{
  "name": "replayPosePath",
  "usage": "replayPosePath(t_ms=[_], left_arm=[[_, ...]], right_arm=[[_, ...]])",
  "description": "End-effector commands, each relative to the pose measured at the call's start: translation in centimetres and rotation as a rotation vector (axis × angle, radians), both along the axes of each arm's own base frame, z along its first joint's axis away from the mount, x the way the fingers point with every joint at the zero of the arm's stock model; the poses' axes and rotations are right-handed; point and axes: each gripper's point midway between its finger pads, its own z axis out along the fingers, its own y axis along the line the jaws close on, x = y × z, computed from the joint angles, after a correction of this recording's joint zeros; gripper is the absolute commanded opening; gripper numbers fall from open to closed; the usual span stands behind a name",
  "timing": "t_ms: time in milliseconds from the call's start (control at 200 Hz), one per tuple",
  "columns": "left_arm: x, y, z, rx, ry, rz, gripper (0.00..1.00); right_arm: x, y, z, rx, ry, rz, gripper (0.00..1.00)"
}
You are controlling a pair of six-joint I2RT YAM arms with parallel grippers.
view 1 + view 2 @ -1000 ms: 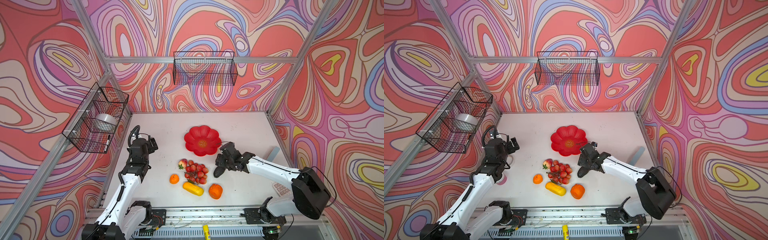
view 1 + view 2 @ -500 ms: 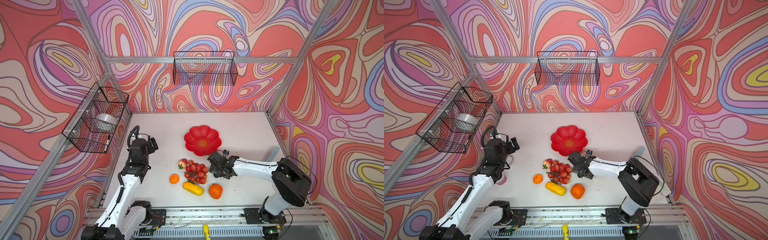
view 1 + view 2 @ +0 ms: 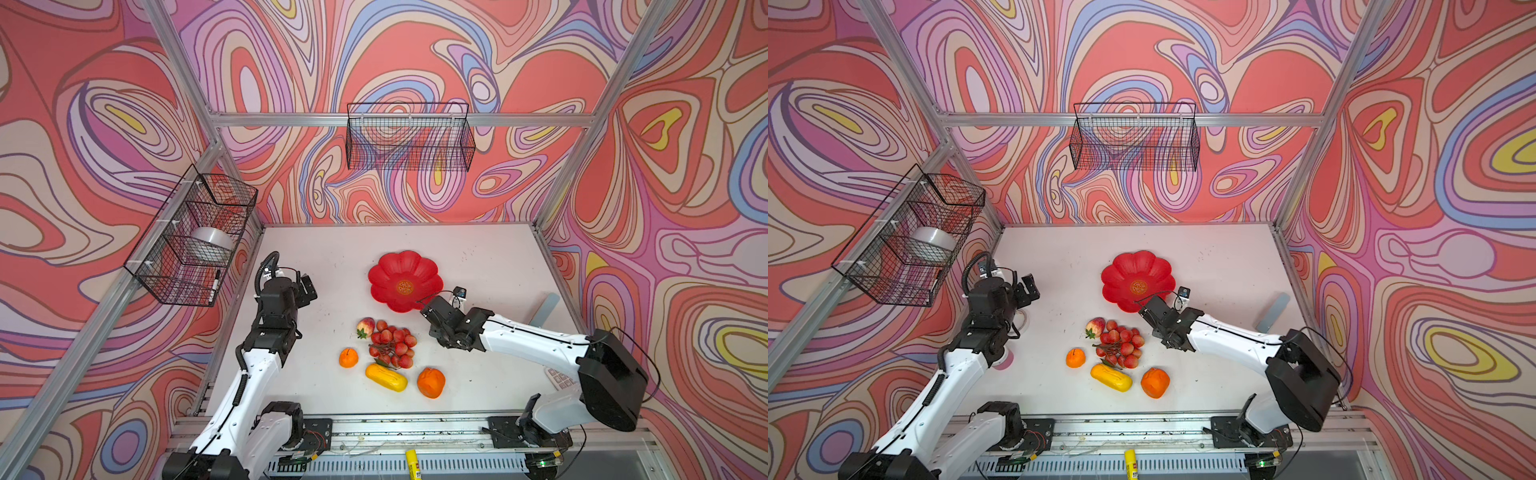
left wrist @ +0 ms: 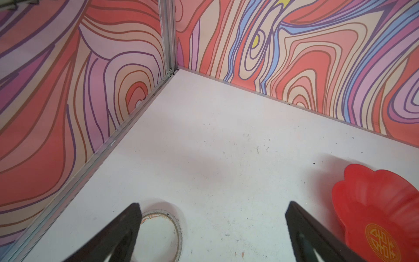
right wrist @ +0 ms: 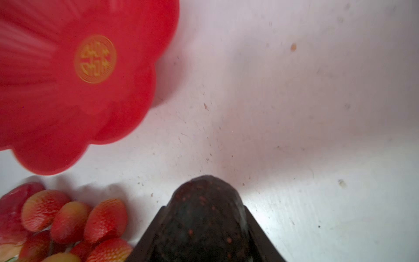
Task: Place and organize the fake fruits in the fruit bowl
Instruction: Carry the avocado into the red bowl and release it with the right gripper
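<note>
Fruit bowl (image 3: 405, 279), red and scalloped, standing empty on the table: nothing placed yet. Bunch of red berries (image 3: 392, 344), yellow oblong fruit (image 3: 386, 377), larger orange (image 3: 431, 382), smaller orange (image 3: 348, 358) and strawberry (image 3: 365, 327) lying clustered just in front of it. Avocado (image 5: 204, 217) clamped in the right gripper (image 5: 205, 226), near the bowl's rim. Left gripper (image 4: 212, 229) spread wide, idle, holding nothing. All six fruits left to place.
</note>
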Motion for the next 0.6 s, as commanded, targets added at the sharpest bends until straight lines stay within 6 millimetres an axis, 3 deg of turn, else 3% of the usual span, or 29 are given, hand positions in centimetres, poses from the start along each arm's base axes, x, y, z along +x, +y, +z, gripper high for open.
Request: replayPosePath(t_ms=[0,110,185,305,406,591], left_arm=[[0.1,-0.1,0.1,-0.024,0.000,0.000,1.00],[0.2,-0.2,0.1,-0.021,0.019,-0.005,1.00],[0.3,-0.3,-0.1,-0.028,0.030,-0.011,1.00],[0.6,-0.9,-0.6,-0.052,0.044,-0.039,1.00],[0.8,-1.1,-0.8,-0.048,0.065,-0.047,1.00],[0.7,-0.8,-0.8,-0.036,0.078,-0.036,1.00]], right_arm=[[3.3,1.2,4.7,-0.088,-0.118,0.116,0.36],[7.3,4.7,6.4,-0.102,-0.124,0.238,0.36],[9.9,6.9,6.2,-0.104,-0.110,0.303,0.37],[13.7,9.3,3.1,-0.114,-0.077,0.363,0.38],[16.3,10.1,1.0,-0.103,-0.045,0.385,0.37],[18.7,10.6,-3.0,-0.098,0.017,0.403,0.38]])
